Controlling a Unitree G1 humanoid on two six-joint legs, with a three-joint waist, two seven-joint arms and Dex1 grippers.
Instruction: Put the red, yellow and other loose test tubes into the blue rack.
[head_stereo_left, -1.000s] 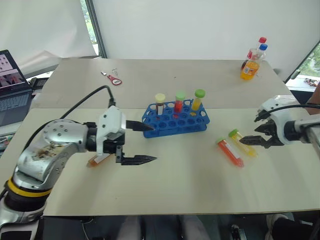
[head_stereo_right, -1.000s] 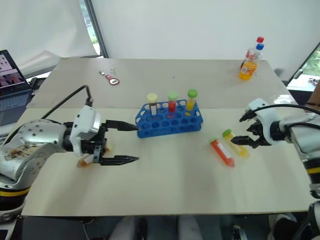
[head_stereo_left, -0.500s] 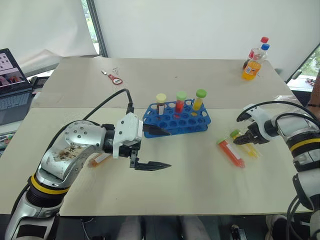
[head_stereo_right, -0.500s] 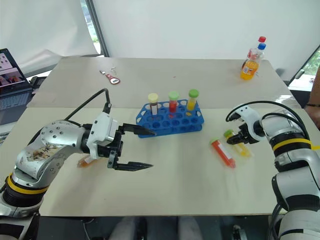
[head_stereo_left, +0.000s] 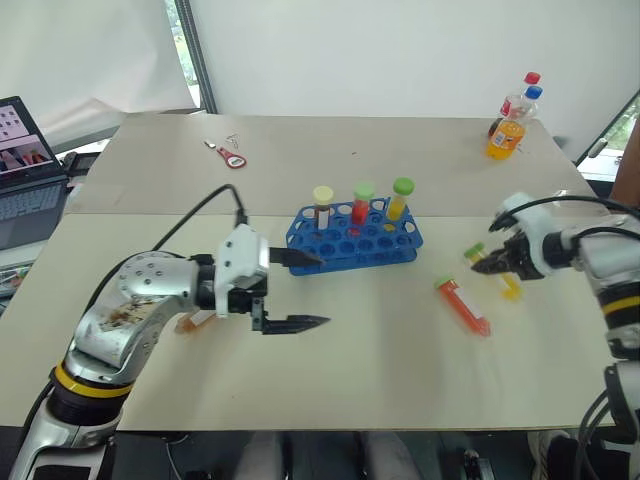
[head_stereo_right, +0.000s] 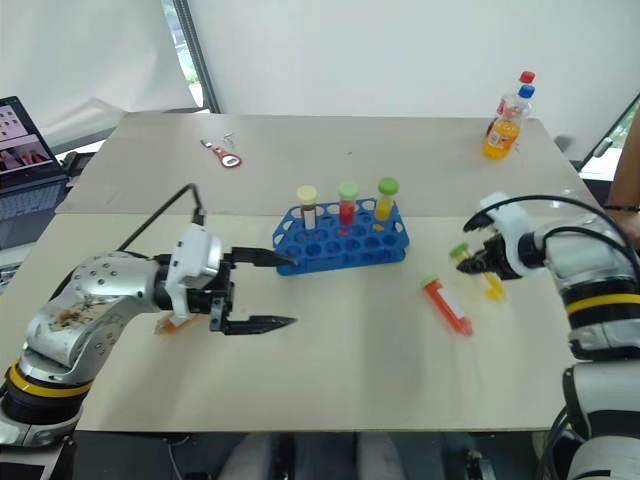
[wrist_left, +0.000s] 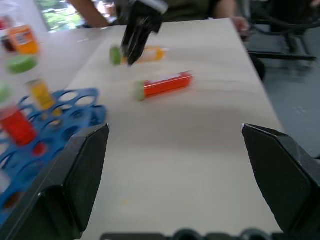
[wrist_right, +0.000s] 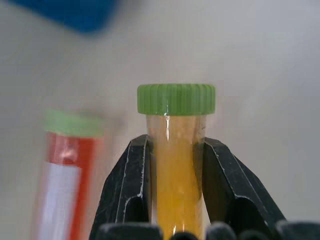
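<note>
My right gripper (head_stereo_left: 487, 264) is shut on the yellow test tube (head_stereo_left: 508, 286) just below its green cap, holding it a little above the table, right of the blue rack (head_stereo_left: 352, 240). In the right wrist view the tube (wrist_right: 175, 165) sits between both fingers. The red tube (head_stereo_left: 463, 305) lies flat on the table beside it. Three capped tubes stand in the rack's back row. My left gripper (head_stereo_left: 322, 291) is open and holds nothing, pointing at the rack's left end. A brownish tube (head_stereo_left: 196, 320) lies behind my left wrist, partly hidden.
An orange soda bottle (head_stereo_left: 505, 130) stands at the far right corner. A red tool (head_stereo_left: 231, 158) lies at the far left of the table. A laptop (head_stereo_left: 28, 165) sits off the table's left edge. A person's arm (head_stereo_left: 630, 170) shows at the right edge.
My right gripper has shut on the yellow tube and raised it off the table. The left gripper swung toward the rack, then back, and stays open.
</note>
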